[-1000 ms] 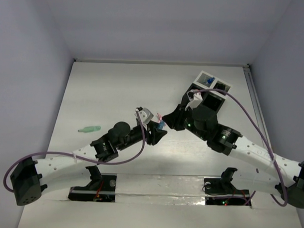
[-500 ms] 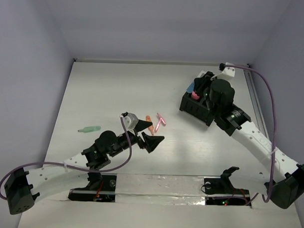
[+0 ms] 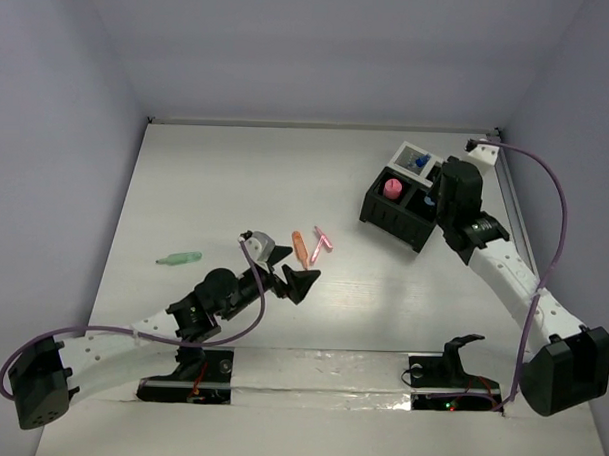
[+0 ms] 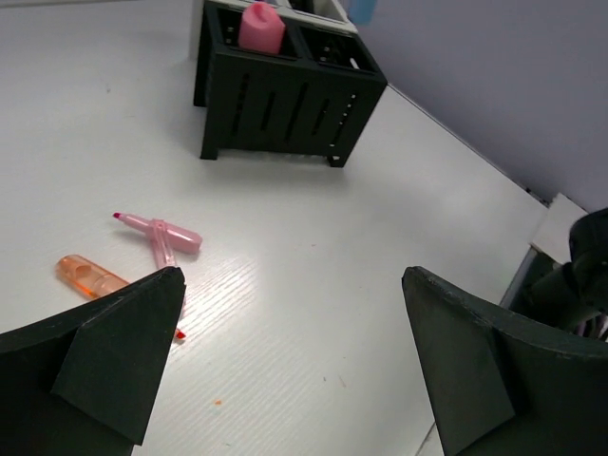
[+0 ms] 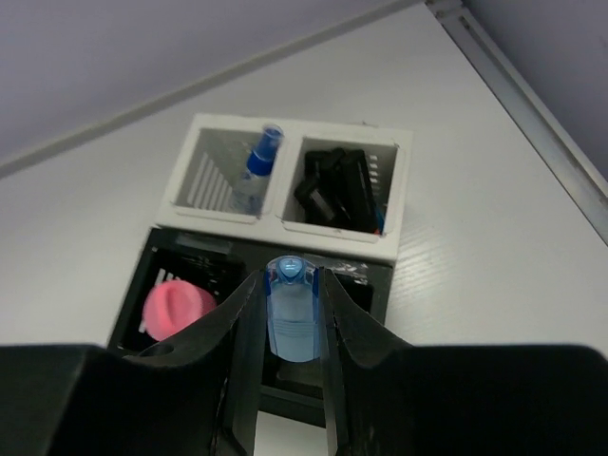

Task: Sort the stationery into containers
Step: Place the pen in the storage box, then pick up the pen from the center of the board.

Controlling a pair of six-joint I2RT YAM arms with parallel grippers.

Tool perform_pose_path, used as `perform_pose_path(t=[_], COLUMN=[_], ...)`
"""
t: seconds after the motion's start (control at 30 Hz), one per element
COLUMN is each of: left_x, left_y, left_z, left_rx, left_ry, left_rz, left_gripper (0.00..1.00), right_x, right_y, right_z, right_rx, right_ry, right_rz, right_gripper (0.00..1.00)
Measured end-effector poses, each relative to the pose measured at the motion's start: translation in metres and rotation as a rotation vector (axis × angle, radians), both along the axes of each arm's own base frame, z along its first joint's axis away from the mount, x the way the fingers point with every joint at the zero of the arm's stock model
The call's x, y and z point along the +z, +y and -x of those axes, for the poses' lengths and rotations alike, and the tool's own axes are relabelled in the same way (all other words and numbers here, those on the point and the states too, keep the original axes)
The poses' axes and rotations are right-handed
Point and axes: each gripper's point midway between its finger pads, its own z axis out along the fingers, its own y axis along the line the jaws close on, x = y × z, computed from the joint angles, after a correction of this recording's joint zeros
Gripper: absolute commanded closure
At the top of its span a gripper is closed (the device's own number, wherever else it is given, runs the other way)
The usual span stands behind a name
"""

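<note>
My right gripper (image 5: pixel 291 285) is shut on a translucent blue marker (image 5: pixel 293 318) and hangs over the right compartment of the black box (image 5: pixel 171 249). In the top view that gripper (image 3: pixel 441 201) sits at the box's (image 3: pixel 397 219) right side. A pink round-topped piece (image 5: pixel 178 306) stands in the box's left compartment. Behind it, the white box (image 5: pixel 285 214) holds a blue-capped bottle (image 5: pixel 256 163). My left gripper (image 4: pixel 290 285) is open and empty over bare table. An orange marker (image 4: pixel 90 275) and a pink pen (image 4: pixel 157 233) lie just beyond it. A green marker (image 3: pixel 178 257) lies far left.
Dark items (image 5: pixel 337 185) fill the white box's right compartment. A raised rail (image 3: pixel 510 210) runs along the table's right edge close to the right arm. Purple walls close in the table at the back and both sides. Purple cables loop off both arms.
The left gripper has opened and drawn back toward its base, with the orange marker and pink pen now on the table. The right arm swung from mid-table to above the black box.
</note>
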Motion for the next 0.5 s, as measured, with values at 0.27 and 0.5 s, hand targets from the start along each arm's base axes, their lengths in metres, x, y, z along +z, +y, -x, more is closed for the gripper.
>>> perform_pose_path(t=[0.27, 0.5], left_x=[-0.002, -0.01], left_y=[0.011, 0.013], left_z=[-0.012, -0.018], left_rx=[0.092, 0.125], left_ry=[0.006, 0.023], left_rz=[-0.004, -0.023], left_gripper=[0.01, 0.01], right_x=[-0.058, -0.066], right_y=[-0.004, 0.003], right_z=[-0.008, -0.008], right_rx=[-0.001, 0.043], right_ry=[0.146, 0.174], right_rz=[0.03, 0.025], right_gripper=[0.7, 0.05])
